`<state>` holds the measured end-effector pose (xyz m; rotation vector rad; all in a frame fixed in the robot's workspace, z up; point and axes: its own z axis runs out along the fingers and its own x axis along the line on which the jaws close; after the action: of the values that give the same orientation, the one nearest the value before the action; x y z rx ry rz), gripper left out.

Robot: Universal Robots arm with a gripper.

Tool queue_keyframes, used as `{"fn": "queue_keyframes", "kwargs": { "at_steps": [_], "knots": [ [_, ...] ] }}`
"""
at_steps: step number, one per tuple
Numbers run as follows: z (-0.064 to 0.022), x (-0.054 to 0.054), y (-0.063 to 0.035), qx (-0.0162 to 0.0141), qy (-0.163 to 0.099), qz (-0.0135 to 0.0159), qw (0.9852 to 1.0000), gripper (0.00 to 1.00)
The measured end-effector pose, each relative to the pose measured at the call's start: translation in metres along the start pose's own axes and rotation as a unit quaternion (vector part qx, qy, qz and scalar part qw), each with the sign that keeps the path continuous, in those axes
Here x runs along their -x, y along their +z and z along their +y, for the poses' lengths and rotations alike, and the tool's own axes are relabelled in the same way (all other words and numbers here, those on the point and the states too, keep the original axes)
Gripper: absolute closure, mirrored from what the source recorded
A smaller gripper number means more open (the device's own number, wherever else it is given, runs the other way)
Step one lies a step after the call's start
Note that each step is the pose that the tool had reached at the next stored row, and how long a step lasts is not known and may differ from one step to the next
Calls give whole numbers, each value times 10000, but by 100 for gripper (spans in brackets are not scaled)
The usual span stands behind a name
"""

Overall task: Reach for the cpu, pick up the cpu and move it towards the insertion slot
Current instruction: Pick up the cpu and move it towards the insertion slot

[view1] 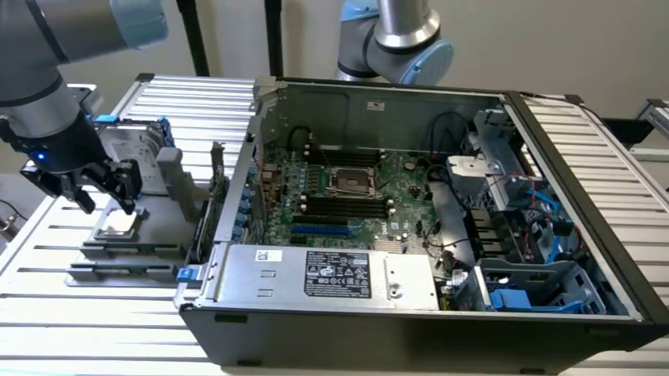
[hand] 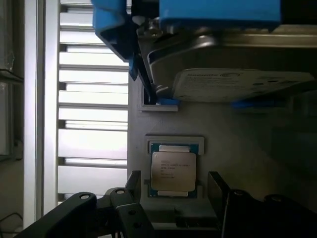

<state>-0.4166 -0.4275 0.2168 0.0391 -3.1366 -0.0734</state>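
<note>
The cpu [view1: 117,225] [hand: 173,171] sits flat in its grey holder [view1: 157,205] [hand: 237,148] on the slatted table [view1: 84,313], at the exterior view's left, outside the computer case [view1: 418,329]. The gripper [view1: 105,205] [hand: 175,182] hovers right over it, 2 fingers [hand: 218,186] spread wide either side of the chip, gripping nothing. Just behind stands the hard drive [view1: 131,157] [hand: 237,82]. The insertion slot [view1: 350,182] lies well apart, on the green motherboard [view1: 403,207].
</note>
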Motion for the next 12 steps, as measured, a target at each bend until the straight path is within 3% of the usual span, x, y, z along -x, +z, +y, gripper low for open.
{"fn": "queue_keyframes", "kwargs": {
  "at_steps": [5, 10, 12],
  "knots": [
    [-35, 23, 4, 32, 1, 10, 10000, 35],
    [-48, 31, 17, 44, 1, 19, 10000, 35],
    [-53, 32, 21, 49, 1, 22, 10000, 28]
  ]
}}
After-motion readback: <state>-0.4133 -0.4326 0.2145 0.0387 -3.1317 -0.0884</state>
